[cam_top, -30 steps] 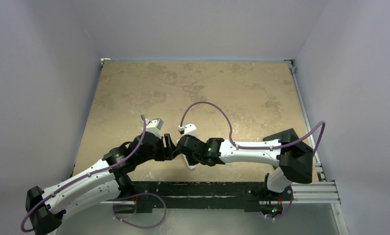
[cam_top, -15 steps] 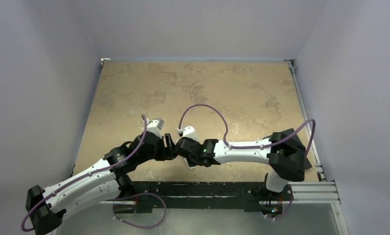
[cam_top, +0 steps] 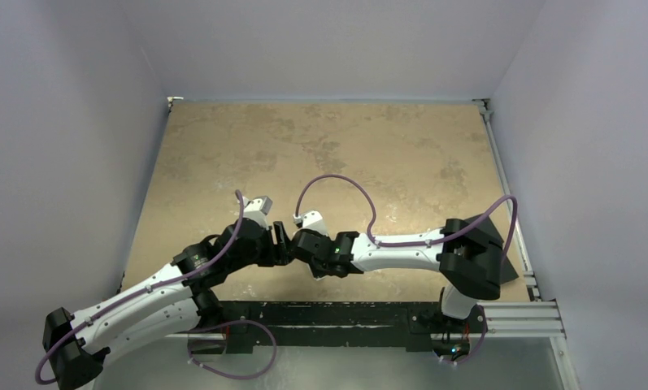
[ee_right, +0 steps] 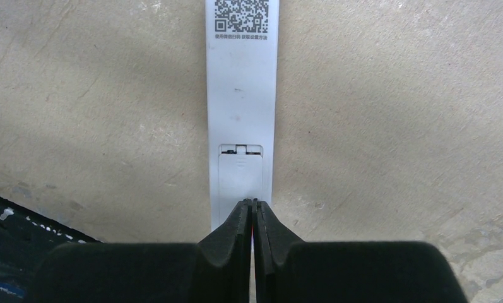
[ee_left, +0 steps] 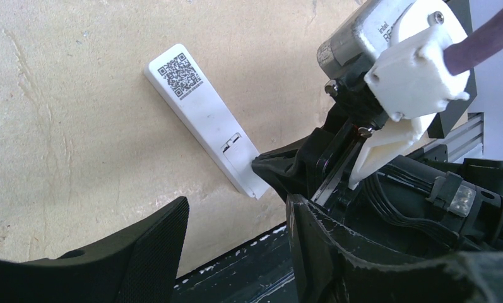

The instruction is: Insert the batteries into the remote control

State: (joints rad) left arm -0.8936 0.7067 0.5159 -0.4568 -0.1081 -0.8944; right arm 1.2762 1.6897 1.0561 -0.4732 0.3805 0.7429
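The remote control [ee_right: 242,95] lies face down on the table, its plain white back up with a QR code at the far end. It also shows in the left wrist view [ee_left: 201,117]. Its battery cover [ee_right: 241,170] sits slightly open at the near end. My right gripper [ee_right: 253,203] is shut, holds nothing, and its tips rest on the near edge of the cover. My left gripper [ee_left: 236,252] is open and empty, just beside the right one near the table's front edge. No batteries are in view. In the top view both grippers [cam_top: 288,242] meet over the remote and hide it.
The black front rail [ee_left: 236,271] of the table runs just below the remote's near end. The right arm's wrist camera and purple cable [ee_left: 413,57] crowd the space right of the remote. Grey walls [cam_top: 76,122] enclose the table on three sides.
The right arm has lowered its gripper toward the remote and shut it. The left arm has barely moved.
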